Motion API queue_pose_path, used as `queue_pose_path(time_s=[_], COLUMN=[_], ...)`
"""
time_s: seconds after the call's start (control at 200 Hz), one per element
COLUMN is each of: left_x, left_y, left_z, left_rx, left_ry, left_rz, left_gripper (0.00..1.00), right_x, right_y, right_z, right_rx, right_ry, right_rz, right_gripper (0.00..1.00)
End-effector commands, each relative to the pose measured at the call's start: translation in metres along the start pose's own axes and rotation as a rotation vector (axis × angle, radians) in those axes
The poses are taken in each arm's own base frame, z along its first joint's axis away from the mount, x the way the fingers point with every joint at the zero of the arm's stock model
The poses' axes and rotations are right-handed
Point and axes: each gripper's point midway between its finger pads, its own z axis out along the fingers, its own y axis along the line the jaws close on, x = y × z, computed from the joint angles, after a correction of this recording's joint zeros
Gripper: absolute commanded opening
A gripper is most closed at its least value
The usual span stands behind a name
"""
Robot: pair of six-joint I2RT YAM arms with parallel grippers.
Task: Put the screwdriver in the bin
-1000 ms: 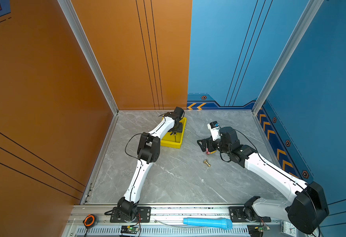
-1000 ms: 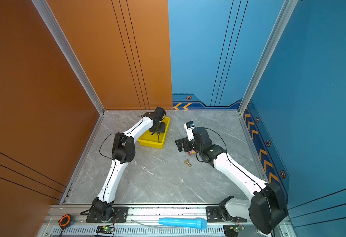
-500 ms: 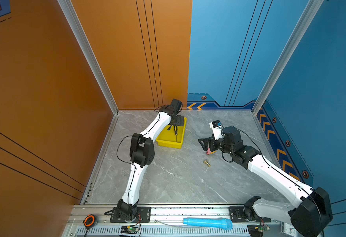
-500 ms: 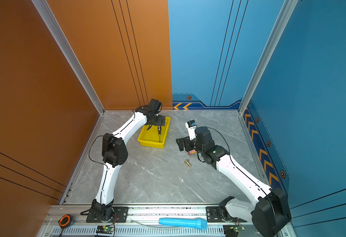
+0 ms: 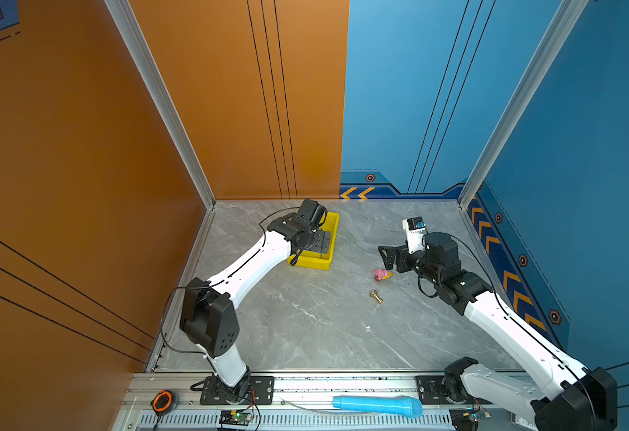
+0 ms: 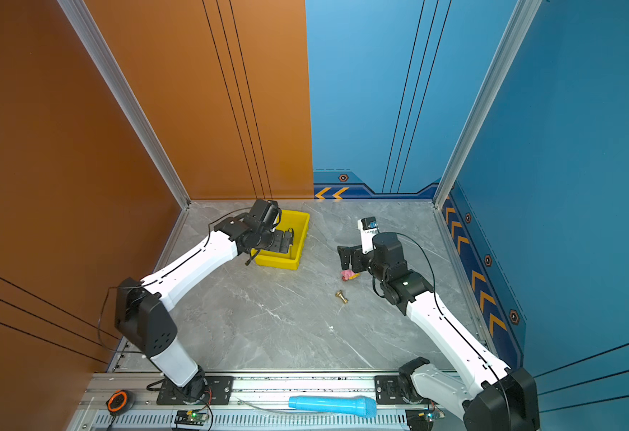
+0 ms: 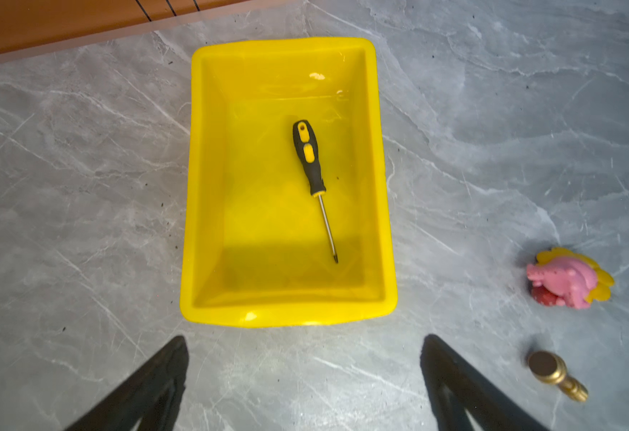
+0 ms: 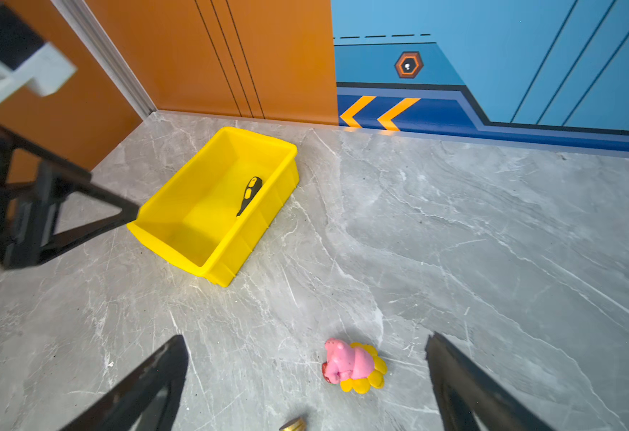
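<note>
From my station, the screwdriver (image 7: pixel 311 164) lies flat on the floor of the bin (image 7: pixel 193 186), handle toward the far wall, tip toward the near rim, touching neither long side. It is the only thing in the bin.

The left tool (image 7: pixel 304 339) hangs above the bin's near end with its fingers spread wide and nothing between them. In both top views that arm's wrist and tool cover a good part of the bin, so I cannot make out the screwdriver there; the wrist views show it plainly.

The right tool (image 8: pixel 305 336) is spread wide too, empty, held over the counter (image 5: pixel 305 317) well apart from the bin. Just beside it lies a pink toy (image 8: pixel 348 364) on a yellow base, tipped on its side. A brass fitting (image 7: pixel 555 375) lies near the toy, closer to the front rail. Both sit on bare counter between the bin and the right arm, touching nothing.

On the front rail lie a blue cylinder (image 5: pixel 378 405) and an orange tape measure (image 5: pixel 162 401).

My count: one screwdriver, one bin, one toy, one fitting, one cylinder, one tape measure, two arms.
</note>
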Motion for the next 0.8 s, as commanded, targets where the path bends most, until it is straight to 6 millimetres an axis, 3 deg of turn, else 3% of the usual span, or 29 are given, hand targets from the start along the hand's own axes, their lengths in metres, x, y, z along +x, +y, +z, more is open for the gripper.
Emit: queue_pose_path(time_s=[0.0,0.17,0.27,0.396,0.556,0.686,0.796], left_x=[0.006,0.038,0.05,0.078,0.106,0.113,0.122], left_y=[0.018,0.044,0.058,0.099,0.125,0.143,0.18], left_z=[-0.012,-0.033,-0.047,-0.047,-0.043,-0.039,-0.045], left_rx=[-0.025,-0.038,-0.011,-0.074,-0.1,-0.19,-0.376], left_ry=[-0.11,-0.214,-0.304,-0.332,-0.326,-0.452,-0.505], left_rz=[-0.019,-0.023,-0.066,-0.186,-0.193,-0.13,-0.236], left_gripper=[0.98,0.98,0.98,0.98,0.98,0.98,0.98], right_x=[0.0,0.012,0.025,0.045,0.062,0.077,0.081], right_y=[-0.019,-0.055,-0.062,-0.082,-0.113,-0.136,-0.147], right_z=[-0.011,-0.031,-0.037,-0.04,-0.033,-0.023,-0.016], right_rx=[0.094,0.284,0.28,0.331,0.405,0.458,0.459], right_ry=[-0.035,-0.068,-0.106,-0.121,-0.134,-0.112,-0.144], right_rz=[0.009,0.057,-0.006,-0.019,0.022,0.045,0.042], right_gripper=[1.0,1.0,1.0,1.0,1.0,1.0,1.0])
